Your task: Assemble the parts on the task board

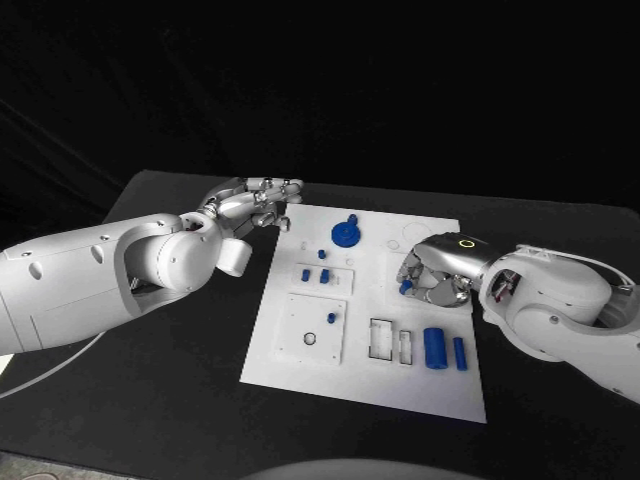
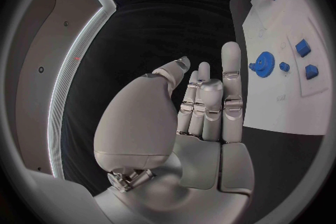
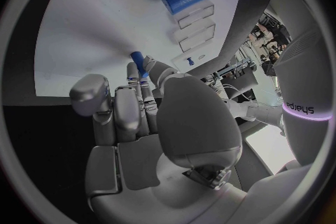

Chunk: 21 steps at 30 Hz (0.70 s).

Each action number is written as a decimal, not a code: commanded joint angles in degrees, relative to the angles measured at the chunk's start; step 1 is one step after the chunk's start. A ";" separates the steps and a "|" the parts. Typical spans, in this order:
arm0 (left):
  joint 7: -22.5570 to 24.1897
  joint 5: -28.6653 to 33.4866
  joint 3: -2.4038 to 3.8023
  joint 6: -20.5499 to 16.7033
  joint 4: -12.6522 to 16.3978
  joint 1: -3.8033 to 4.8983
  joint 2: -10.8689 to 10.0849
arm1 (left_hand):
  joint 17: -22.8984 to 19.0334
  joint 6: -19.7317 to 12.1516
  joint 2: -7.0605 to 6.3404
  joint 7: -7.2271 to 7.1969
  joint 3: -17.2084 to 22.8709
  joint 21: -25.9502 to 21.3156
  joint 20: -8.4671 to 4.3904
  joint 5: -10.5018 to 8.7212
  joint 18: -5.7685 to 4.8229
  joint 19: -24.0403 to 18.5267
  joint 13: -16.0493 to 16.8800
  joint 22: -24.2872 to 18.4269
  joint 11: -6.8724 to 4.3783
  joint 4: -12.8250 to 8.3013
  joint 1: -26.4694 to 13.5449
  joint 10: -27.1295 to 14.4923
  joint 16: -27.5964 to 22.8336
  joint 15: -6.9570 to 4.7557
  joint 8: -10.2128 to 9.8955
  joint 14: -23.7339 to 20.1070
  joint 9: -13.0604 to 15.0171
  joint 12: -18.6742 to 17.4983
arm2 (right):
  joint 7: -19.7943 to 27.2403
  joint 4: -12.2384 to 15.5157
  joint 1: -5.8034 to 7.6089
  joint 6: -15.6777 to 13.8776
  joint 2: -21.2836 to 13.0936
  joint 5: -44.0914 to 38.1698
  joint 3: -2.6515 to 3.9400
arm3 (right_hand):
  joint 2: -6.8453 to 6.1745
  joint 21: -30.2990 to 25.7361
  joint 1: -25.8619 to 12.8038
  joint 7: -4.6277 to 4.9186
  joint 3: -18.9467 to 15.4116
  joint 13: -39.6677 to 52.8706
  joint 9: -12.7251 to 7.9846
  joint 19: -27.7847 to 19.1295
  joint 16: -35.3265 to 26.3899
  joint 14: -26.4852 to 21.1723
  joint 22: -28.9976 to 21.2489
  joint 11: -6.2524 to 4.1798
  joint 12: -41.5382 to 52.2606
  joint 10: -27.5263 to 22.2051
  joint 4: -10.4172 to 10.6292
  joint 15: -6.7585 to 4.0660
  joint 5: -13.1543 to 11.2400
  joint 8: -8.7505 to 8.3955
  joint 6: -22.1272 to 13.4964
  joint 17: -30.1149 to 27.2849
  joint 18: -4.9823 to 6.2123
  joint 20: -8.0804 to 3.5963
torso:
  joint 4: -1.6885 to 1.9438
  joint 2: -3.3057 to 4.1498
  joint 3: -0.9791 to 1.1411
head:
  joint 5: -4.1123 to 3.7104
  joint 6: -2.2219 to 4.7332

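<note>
The white task board (image 1: 363, 385) lies mid-table. On it are a blue gear (image 1: 346, 235), two small blue blocks (image 1: 316, 275), a thick blue cylinder (image 1: 434, 347) and a thinner one (image 1: 460, 352). My right hand (image 1: 433, 270) hovers over the board's right edge and pinches a small blue peg (image 3: 138, 61) between its fingertips (image 3: 150, 67); the peg (image 1: 404, 285) points down at the board. My left hand (image 1: 255, 205) stays off the board's far left corner, fingers stretched out and holding nothing. In the left wrist view the gear (image 2: 264, 61) lies to the right of those fingers (image 2: 231, 75).
Two narrow slots (image 1: 394, 341) sit beside the thick cylinder, and a round hole (image 1: 307, 340) is in the raised square at the board's near left. A tiny blue peg (image 1: 330, 319) stands above that hole. Black table (image 1: 147, 400) surrounds the board.
</note>
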 commanded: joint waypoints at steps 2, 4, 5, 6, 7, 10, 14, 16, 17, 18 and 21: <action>0.15 -0.19 0.02 1.20 0.10 0.01 0.06 | -0.05 -0.35 0.16 0.08 0.06 -0.20 0.38 0.21 0.91 -0.18 0.05 -0.05 -0.07 -0.37 0.36 -0.47 -0.07 0.01 0.20 -0.47 -0.01 0.15 | -0.79 0.04 -0.13 -2.49 0.17 -0.83 -0.04 | 0.90 0.63 -0.30 -0.10 1.07 0.04 0.18 0.48 0.66 1.59 0.70 -0.13 -0.54 0.83 0.34 -0.40 -0.44 0.46 0.97 0.66 -0.11 -0.09 | -0.02 0.00 -0.02 | -0.02 -0.10; 0.13 -0.19 0.02 1.20 0.09 0.01 0.06 | -0.05 -0.35 0.16 0.08 0.06 -0.20 0.38 0.21 0.91 -0.18 0.05 -0.05 -0.07 -0.37 0.36 -0.47 -0.07 0.01 0.20 -0.47 -0.01 0.15 | -1.05 0.04 -0.14 -3.20 0.18 -0.92 -0.04 | 0.88 0.94 -0.48 -0.19 1.46 0.06 0.24 0.61 0.92 1.66 1.08 -0.20 -0.70 1.16 0.51 -0.45 -0.55 0.52 1.24 1.01 -0.18 -0.14 | -0.01 -0.01 -0.02 | -0.03 -0.13; 0.12 -0.19 0.02 1.21 0.09 0.01 0.06 | -0.05 -0.35 0.16 0.08 0.06 -0.20 0.38 0.21 0.91 -0.18 0.05 -0.05 -0.07 -0.37 0.36 -0.47 -0.07 0.01 0.20 -0.47 -0.01 0.15 | -1.15 0.05 -0.14 -3.46 0.18 -0.97 -0.04 | 0.86 1.02 -0.59 -0.24 1.61 0.07 0.27 0.65 0.98 1.68 1.17 -0.25 -0.75 1.32 0.59 -0.47 -0.60 0.56 1.41 1.07 -0.20 -0.17 | 0.00 0.00 -0.01 | -0.05 -0.16; 0.11 -0.19 0.02 1.21 0.09 0.01 0.07 | -0.05 -0.35 0.16 0.08 0.06 -0.20 0.38 0.21 0.91 -0.18 0.05 -0.05 -0.07 -0.37 0.36 -0.47 -0.07 0.01 0.20 -0.47 -0.01 0.15 | -1.24 0.07 -0.14 -3.77 0.16 -1.01 -0.04 | 0.85 1.07 -0.68 -0.29 1.72 0.08 0.31 0.67 1.02 1.69 1.22 -0.30 -0.79 1.47 0.67 -0.49 -0.63 0.61 1.56 1.11 -0.20 -0.19 | 0.01 0.00 -0.01 | -0.09 -0.20; 0.10 -0.19 0.02 1.21 0.09 0.01 0.07 | -0.05 -0.35 0.16 0.08 0.06 -0.20 0.38 0.21 0.91 -0.18 0.05 -0.05 -0.07 -0.37 0.36 -0.47 -0.07 0.01 0.20 -0.47 -0.01 0.15 | -1.28 0.10 -0.15 -4.02 0.14 -1.02 -0.04 | 0.85 1.10 -0.79 -0.34 1.84 0.09 0.35 0.69 1.06 1.69 1.25 -0.34 -0.84 1.63 0.76 -0.52 -0.64 0.66 1.71 1.15 -0.20 -0.22 | 0.01 0.00 -0.01 | -0.09 -0.20; 0.07 -0.19 0.02 1.26 0.05 0.01 0.08 | -0.05 -0.35 0.16 0.08 0.06 -0.20 0.38 0.21 0.91 -0.18 0.05 -0.05 -0.07 -0.37 0.36 -0.47 -0.07 0.01 0.20 -0.47 -0.01 0.15 | -1.26 0.50 -0.15 -4.89 -0.11 -0.81 -0.04 | 0.85 1.15 -0.87 -0.39 1.95 0.10 0.38 0.70 1.10 1.70 1.30 -0.37 -0.89 1.74 0.83 -0.54 -0.64 0.70 1.83 1.19 -0.21 -0.24 | 0.02 -0.05 -0.02 | -0.17 -0.21; 0.04 -0.19 0.02 1.26 -0.02 0.02 0.08 | -0.05 -0.35 0.16 0.08 0.06 -0.20 0.38 0.21 0.91 -0.18 0.05 -0.05 -0.07 -0.37 0.36 -0.47 -0.07 0.01 0.20 -0.47 -0.01 0.15 | -1.08 1.50 -0.15 -5.61 -0.75 0.44 -0.03 | 0.83 1.14 -0.91 -0.41 2.01 0.10 0.40 0.70 1.14 1.71 1.27 -0.39 -0.93 1.80 0.86 -0.55 -0.63 0.71 1.89 1.25 -0.20 -0.26 | 0.00 -0.06 -0.01 | -0.18 -0.16; 0.04 -0.19 0.02 1.25 -0.08 0.02 0.08 | -0.05 -0.35 0.16 0.08 0.06 -0.20 0.38 0.21 0.91 -0.18 0.05 -0.05 -0.07 -0.37 0.36 -0.47 -0.07 0.01 0.20 -0.47 -0.01 0.15 | -1.04 2.10 -0.13 -5.80 -1.14 1.14 -0.01 | 0.83 1.14 -0.91 -0.41 2.01 0.10 0.40 0.70 1.14 1.71 1.27 -0.39 -0.93 1.80 0.86 -0.55 -0.63 0.71 1.89 1.25 -0.20 -0.26 | 0.03 -0.07 -0.02 | -0.20 -0.16; 0.03 -0.19 0.02 1.24 -0.12 0.02 0.08 | -0.05 -0.35 0.16 0.08 0.06 -0.20 0.38 0.21 0.91 -0.18 0.05 -0.05 -0.07 -0.37 0.36 -0.47 -0.07 0.01 0.20 -0.47 -0.01 0.15 | -1.03 2.51 -0.09 -5.88 -1.41 1.69 0.02 | 0.83 1.14 -0.91 -0.41 2.01 0.10 0.40 0.70 1.14 1.71 1.27 -0.39 -0.93 1.80 0.86 -0.55 -0.63 0.71 1.89 1.25 -0.20 -0.26 | 0.04 -0.07 -0.03 | -0.20 -0.17; 0.02 -0.19 0.02 1.22 -0.16 0.02 0.07 | -0.05 -0.35 0.16 0.08 0.06 -0.20 0.38 0.21 0.91 -0.18 0.05 -0.05 -0.07 -0.37 0.36 -0.47 -0.07 0.01 0.20 -0.47 -0.01 0.15 | -1.02 2.93 -0.02 -5.94 -1.70 2.29 0.05 | 0.83 1.14 -0.91 -0.41 2.01 0.10 0.40 0.70 1.14 1.71 1.27 -0.39 -0.93 1.80 0.86 -0.55 -0.63 0.71 1.89 1.25 -0.20 -0.26 | 0.04 -0.07 -0.03 | -0.18 -0.20; 0.00 -0.19 0.02 1.16 -0.23 0.02 0.05 | -0.05 -0.35 0.16 0.08 0.06 -0.20 0.38 0.21 0.91 -0.18 0.05 -0.05 -0.07 -0.37 0.36 -0.47 -0.07 0.01 0.20 -0.47 -0.01 0.15 | -1.02 4.33 0.37 -6.10 -2.53 3.96 0.17 | 0.62 1.22 -1.08 -0.43 2.08 0.09 0.42 0.73 1.14 1.70 1.36 -0.41 -1.06 1.89 0.94 -0.58 -0.61 0.71 1.97 1.21 -0.22 -0.29 | 0.02 -0.07 -0.07 | -0.15 -0.17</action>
